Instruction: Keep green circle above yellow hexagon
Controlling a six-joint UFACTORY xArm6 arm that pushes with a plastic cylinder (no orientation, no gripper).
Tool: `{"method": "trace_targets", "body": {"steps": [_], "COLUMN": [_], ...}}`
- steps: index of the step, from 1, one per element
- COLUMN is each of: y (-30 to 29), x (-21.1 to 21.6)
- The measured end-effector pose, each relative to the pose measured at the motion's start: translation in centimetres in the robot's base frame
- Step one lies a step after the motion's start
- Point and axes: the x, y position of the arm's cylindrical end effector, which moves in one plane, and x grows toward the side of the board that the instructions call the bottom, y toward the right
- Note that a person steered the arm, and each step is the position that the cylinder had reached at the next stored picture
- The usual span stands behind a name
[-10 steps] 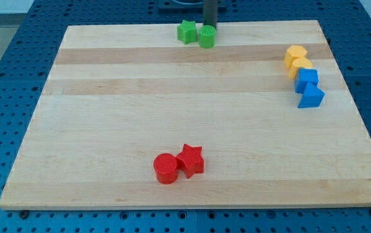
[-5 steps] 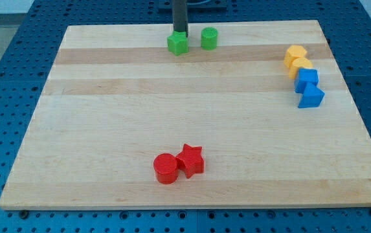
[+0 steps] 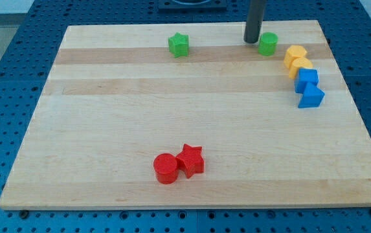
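The green circle (image 3: 268, 43) stands near the board's top edge, right of centre. My tip (image 3: 253, 41) is just to its left, touching or nearly touching it. The yellow hexagon (image 3: 295, 55) lies to the right of and slightly below the green circle, a small gap between them. A second yellow block (image 3: 301, 66) sits right below the hexagon.
A green star (image 3: 179, 44) lies at the top, left of centre. A blue cube (image 3: 307, 79) and a blue triangle-like block (image 3: 311, 96) sit below the yellow blocks. A red circle (image 3: 166, 168) and red star (image 3: 191, 160) touch near the view's bottom. The wooden board (image 3: 107, 116) carries all.
My tip moved right from behind the green star to the left side of the green circle. The green circle slid right, close to the yellow hexagon. The green star stayed put.
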Motion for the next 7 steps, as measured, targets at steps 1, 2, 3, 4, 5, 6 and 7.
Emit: {"method": "trace_targets", "body": {"steps": [1,2,3,4,5,6,7], "y": [-0.5,-0.4,-0.3,2.3,5.2,6.5,6.6], "x": [1.3,2.8,2.9,2.7,2.3,1.9,-0.1]}}
